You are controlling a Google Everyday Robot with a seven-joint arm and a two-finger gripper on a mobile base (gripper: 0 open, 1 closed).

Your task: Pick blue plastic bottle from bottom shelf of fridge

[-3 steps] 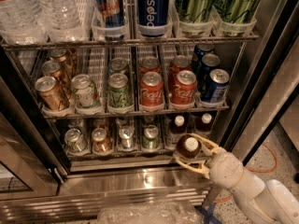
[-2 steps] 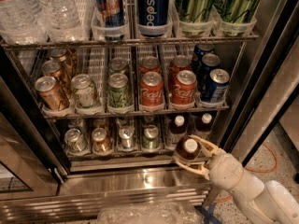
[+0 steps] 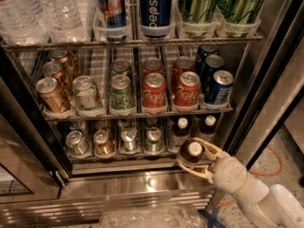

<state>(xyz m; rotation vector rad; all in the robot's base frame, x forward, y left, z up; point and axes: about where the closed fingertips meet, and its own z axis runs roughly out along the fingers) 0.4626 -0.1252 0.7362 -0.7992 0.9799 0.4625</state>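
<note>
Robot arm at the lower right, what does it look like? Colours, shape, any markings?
The arm is built of smooth, rounded off-white shells, thick and bulbous, with no markings or cables visible on it. It narrows to the gripper, at the lower right just in front of the bottom shelf, whose two fingers are slim, curved and cream-coloured.

Gripper [image 3: 189, 153] at front of bottom shelf [image 3: 118, 156], closed round blue plastic bottle [image 3: 194, 149]; bottle label out of sight. Water bottles [image 3: 42, 8], pepsi can [image 3: 156, 8] cut by top edge. Arm [image 3: 266, 198] cut at right edge
</note>
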